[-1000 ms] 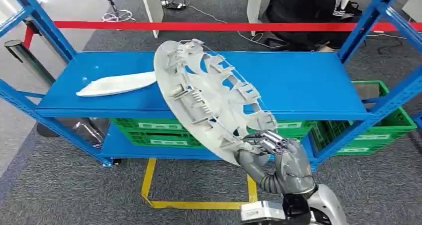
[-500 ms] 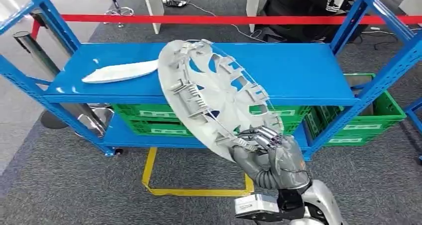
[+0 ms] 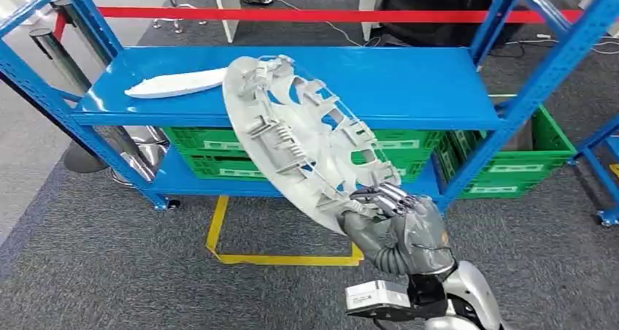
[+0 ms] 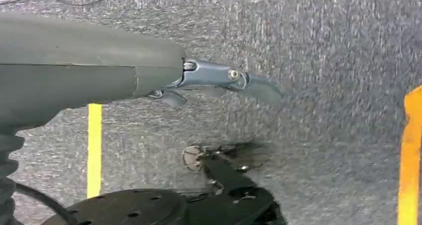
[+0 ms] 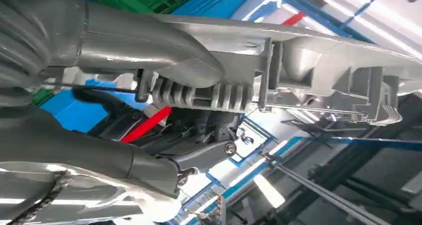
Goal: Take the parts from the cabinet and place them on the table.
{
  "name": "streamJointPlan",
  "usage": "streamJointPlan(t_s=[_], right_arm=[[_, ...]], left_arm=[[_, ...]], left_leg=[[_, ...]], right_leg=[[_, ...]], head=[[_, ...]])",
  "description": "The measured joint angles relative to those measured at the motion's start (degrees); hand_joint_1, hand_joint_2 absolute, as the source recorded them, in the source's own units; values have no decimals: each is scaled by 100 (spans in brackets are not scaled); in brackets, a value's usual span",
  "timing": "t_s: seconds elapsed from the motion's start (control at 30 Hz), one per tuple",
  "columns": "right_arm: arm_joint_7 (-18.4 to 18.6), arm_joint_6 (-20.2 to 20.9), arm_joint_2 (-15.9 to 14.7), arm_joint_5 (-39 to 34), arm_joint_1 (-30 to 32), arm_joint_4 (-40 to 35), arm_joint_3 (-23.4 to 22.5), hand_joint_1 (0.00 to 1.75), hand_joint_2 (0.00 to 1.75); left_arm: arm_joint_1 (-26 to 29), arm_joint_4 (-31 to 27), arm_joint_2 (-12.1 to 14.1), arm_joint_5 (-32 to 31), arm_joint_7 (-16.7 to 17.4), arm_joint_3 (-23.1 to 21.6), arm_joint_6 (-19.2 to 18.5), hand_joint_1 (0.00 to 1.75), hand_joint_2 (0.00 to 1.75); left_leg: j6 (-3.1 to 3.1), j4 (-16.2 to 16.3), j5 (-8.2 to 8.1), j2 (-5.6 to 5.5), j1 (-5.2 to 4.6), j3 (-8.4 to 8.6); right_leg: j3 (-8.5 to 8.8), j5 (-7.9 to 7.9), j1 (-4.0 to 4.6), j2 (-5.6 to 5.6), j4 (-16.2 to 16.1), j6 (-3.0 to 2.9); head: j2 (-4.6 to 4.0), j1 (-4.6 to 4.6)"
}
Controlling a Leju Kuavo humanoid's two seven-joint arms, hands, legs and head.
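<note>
**Wheel cover clear of the shelf, held by its lower rim in the right hand**

The blue rack (image 3: 409,82) stands in front of the robot, its top shelf level and broad, with green crates (image 3: 511,166) on the shelf beneath. A surface to set things on, the top shelf, is in sight from here, so I'd judge the robot has to turn or walk away from the rack only if it is to put things down elsewhere.

The wheel cover (image 3: 303,144) is the big thing in play. It is off the shelf and in the air, tilted, ribbed back side facing the robot. Its upper edge leans up and to the left, over the front of the top shelf; its lower edge comes down to the right. The disc therefore rises up and leftward from the grip, and that overhang toward the rack is what a turn must clear.

A second part, the long white trim piece (image 3: 175,83), lies flat on the top shelf to the left, just beside the cover's upper edge, its length running along the shelf.

The right hand (image 3: 398,224) grips the cover at that low rim, fingers (image 3: 383,198) curled over the edge; the wrist view shows the thumb (image 5: 149,48) pressed along the ribbed rim.

The left hand (image 4: 219,80) hangs over the carpet holding nothing, fingers stretched out.
</note>
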Motion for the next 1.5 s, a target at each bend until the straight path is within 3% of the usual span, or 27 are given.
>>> streamJointPlan(t_s=[0.03, 0.07, 0.17, 0.2, 0.27, 0.33, 0.37, 0.4, 0.5, 0.53, 0.6, 0.67, 0.7, 0.77, 0.83, 0.87, 0.9, 1.0, 1.03, 1.1, 1.17, 1.23, 1.3, 1.37, 1.4, 1.43, 1.5], right_arm=[[-2, 4, 0, 0, -29, 16, 0, 175, 175], [0, 7, 0, 0, -39, 29, 0, 175, 175], [4, 20, 0, 20, -51, 55, -2, 175, 175], [7, 22, 0, 22, -50, 66, -2, 175, 175], [13, 24, 0, 24, -50, 75, -2, 175, 175], [39, 24, 0, 24, -54, 77, -2, 175, 175], [44, 24, 0, 26, -51, 77, -2, 175, 175], [44, 22, 0, 26, -63, 77, -2, 175, 175], [44, 24, 2, 37, -84, 77, -2, 175, 175], [46, 24, 0, 42, -90, 88, -4, 175, 175], [46, 17, 0, 53, -71, 101, -4, 175, 175], [46, 9, -4, 53, -39, 101, -33, 175, 175], [46, 7, -18, 44, -13, 101, -57, 175, 175], [31, 7, -33, 15, 45, 101, -114, 175, 175], [26, 7, -35, 2, 60, 101, -149, 175, 175], [22, 7, -37, 2, 61, 96, -164, 175, 175], [17, 7, -37, 2, 64, 88, -181, 175, 175], [7, 4, -39, 2, 86, 86, -192, 175, 175], [4, 4, -39, 2, 82, 88, -192, 175, 175], [4, 2, -42, 0, 91, 83, -195, 175, 175], [2, 2, -44, 2, 105, 85, -199, 175, 175], [0, 13, -44, 4, 120, 86, -205, 175, 175], [-17, 17, -44, 22, 162, 86, -225, 175, 175], [-55, 28, -44, 26, 167, 86, -227, 175, 175], [-61, 33, -44, 29, 170, 86, -227, 175, 175], [-63, 48, -44, 33, 148, 85, -230, 175, 175], [-61, 109, -42, 70, 138, 85, -225, 175, 175]], left_arm=[[-10, 0, 0, 2, 5, 16, 0, 0, 175], [-5, 0, 0, 0, 5, 18, 0, 0, 175], [-8, 0, -2, -2, 7, 27, 0, 0, 175], [-8, 0, -2, -2, 7, 27, 0, 0, 175], [-10, 0, -2, -4, 9, 29, 0, 0, 175], [-18, -2, -2, -2, 9, 29, -4, 0, 175], [-32, -13, -2, 0, 9, 24, -4, 0, 175], [-46, -33, -2, 6, 9, 22, -4, 0, 175], [-48, -46, 0, 11, 11, 22, -4, 0, 175], [-36, -52, -2, 11, 24, 31, -4, 0, 175], [-38, -61, -13, 2, 31, 46, 4, 0, 175], [-42, -59, -22, -26, 29, 18, 96, 0, 175], [-44, -59, -22, -26, 29, -4, 158, 0, 175], [-49, -44, -26, 2, 22, -48, 221, 0, 175], [-55, -33, -28, 13, 20, -59, 225, 0, 175], [-62, -28, -31, 13, 20, -76, 227, 0, 175], [-70, -26, -31, 15, 16, -111, 227, 0, 175], [-53, -22, -20, 17, 4, -131, 227, 0, 175], [-53, -20, -4, 17, 5, -131, 230, 0, 175], [-52, -17, -15, 17, 5, -135, 229, 0, 175], [-58, -13, -15, 17, 5, -175, 227, 0, 175], [-55, -7, -15, 20, 5, -179, 223, 0, 175], [-49, -4, -13, 20, 4, -179, 223, 0, 175], [-30, -2, -11, 22, -4, -177, 223, 0, 175], [-30, -2, -9, 26, -17, -177, 219, 0, 175], [-26, -4, -7, 28, -35, -177, 216, 0, 175], [11, -4, 2, 28, -72, -147, 173, 0, 175]], left_leg=[[-41, 45, -150, -1, 35, -34], [-85, 249, -512, 5, 39, -81], [-158, 1463, -1456, 7, 77, -253], [-164, 1745, -1465, 8, 89, -240], [-154, 1635, -1064, 12, 102, 44], [-114, 724, -853, 100, 98, 752], [-76, 107, -1028, 257, 80, 1213], [-45, -305, -1144, 265, 37, 1416], [69, -345, -1017, 156, -40, 1256], [121, -403, -899, 124, -2, 1191], [204, -393, -749, 68, -11, 997], [241, -381, -582, -29, -33, 794], [243, -368, -498, -79, -41, 681], [228, -335, -333, -203, -52, 433], [200, -280, -200, -319, -52, 252], [184, -236, -139, -369, -40, 173], [159, -176, -87, -440, -80, 85], [76, -211, 136, -624, -62, -1], [51, -207, 141, -636, -53, -45], [-53, 207, -462, -199, -45, -167], [-138, 1140, -1086, -64, 41, -377], [-213, 1749, -1175, -30, 138, -426], [-273, 1382, -820, 19, 209, -42], [-289, 216, -591, 273, 228, 746], [-284, -141, -790, 437, 190, 949], [-191, -296, -766, 422, 124, 1001], [-107, -276, -755, 333, 92, 918]], right_leg=[[-61, 60, -20, -37, -3, -78], [-128, 129, -18, -45, -3, -132], [-362, 360, 5, -101, 10, -173], [-457, 441, 16, -122, 23, -173], [-696, 593, 35, -189, 61, -169], [-859, 717, 50, -249, 78, -146], [-885, 767, 64, -282, 82, -116], [-913, 812, 69, -331, 92, -82], [-950, 1021, 6, -496, 24, 27], [-1000, 956, -12, -402, 46, 67], [-1191, 291, -5, -60, 467, 74], [-1351, -315, 25, 5, 1343, 55], [-1385, -370, 38, 5, 1683, 46], [-1131, -2, 50, 16, 1698, 12], [-501, 307, 57, 143, 926, -42], [-65, 185, 57, 422, 347, -83], [312, 0, 50, 509, -204, -85], [170, 16, 93, 332, -204, -85], [118, 87, 25, 225, -226, -126], [36, 183, 45, 49, -226, -230], [-70, 266, 57, -114, -222, -226], [-132, 342, 56, -281, -213, -205], [-244, 406, 47, -447, -196, -164], [-278, 434, 34, -570, -179, -118], [-289, 448, 29, -633, -181, -93], [-314, 467, 54, -696, -165, -45], [-321, 505, 35, -798, -173, 17]], head=[[0, -7], [0, -22], [0, -35], [0, -37], [0, -35], [0, -35], [0, -33], [0, -28], [0, -26], [0, -39], [0, -22], [0, -24], [0, -24], [0, -26], [0, -24], [0, -20], [0, -22], [0, -26], [0, -20], [0, -79], [0, -83], [0, -85], [0, -83], [0, -87], [0, -87], [0, -76], [0, -77]])
